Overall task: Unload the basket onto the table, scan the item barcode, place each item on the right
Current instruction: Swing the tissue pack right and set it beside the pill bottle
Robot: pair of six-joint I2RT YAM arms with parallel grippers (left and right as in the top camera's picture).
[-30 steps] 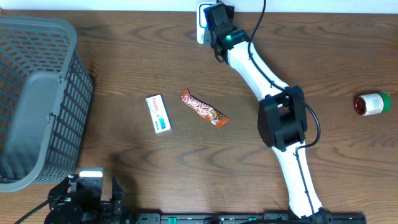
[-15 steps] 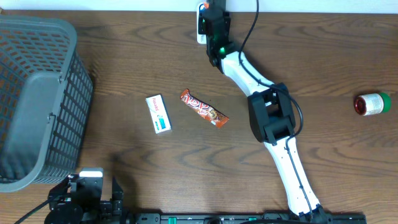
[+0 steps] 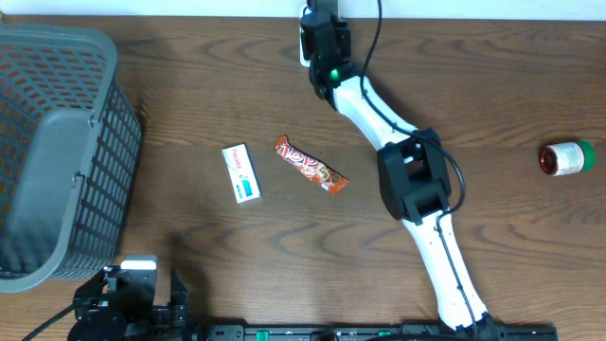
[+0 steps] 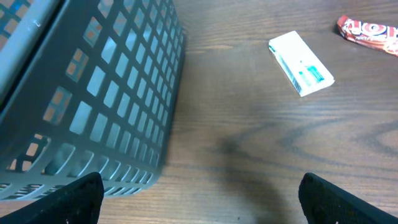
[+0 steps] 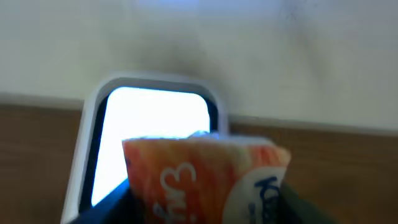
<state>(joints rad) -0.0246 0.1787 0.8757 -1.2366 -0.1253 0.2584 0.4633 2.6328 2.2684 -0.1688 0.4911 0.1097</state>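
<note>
Two arms share the bench [image 3: 511, 76], and we see only one of them reaching out. The right arm stretches to 12 o'clock, where the right gripper [image 5: 202, 208] grips an orange packet [image 5: 205, 174] between its dark fingers. In the right wrist view the packet stands just in front of the scanner [image 5: 155, 121], a white-framed device with a bright window at the bench's far edge, against the wall. Whether packet and scanner touch, we cannot tell. White lettering shows on the packet's orange face, too blurred for us to read.

The left gripper [image 4: 214, 202] sits at 7 o'clock, its jaws spread wide and empty over the wood, near the grey basket [image 3: 57, 142] that fills the 9 o'clock side. Near the centre lie a white box [image 3: 241, 172] with teal print and, just at its 3 o'clock, a red candy bar [image 3: 311, 165], the two apart. Well away at 3 o'clock a small red-and-white bottle [image 3: 565, 157] with a green cap lies on its side.
</note>
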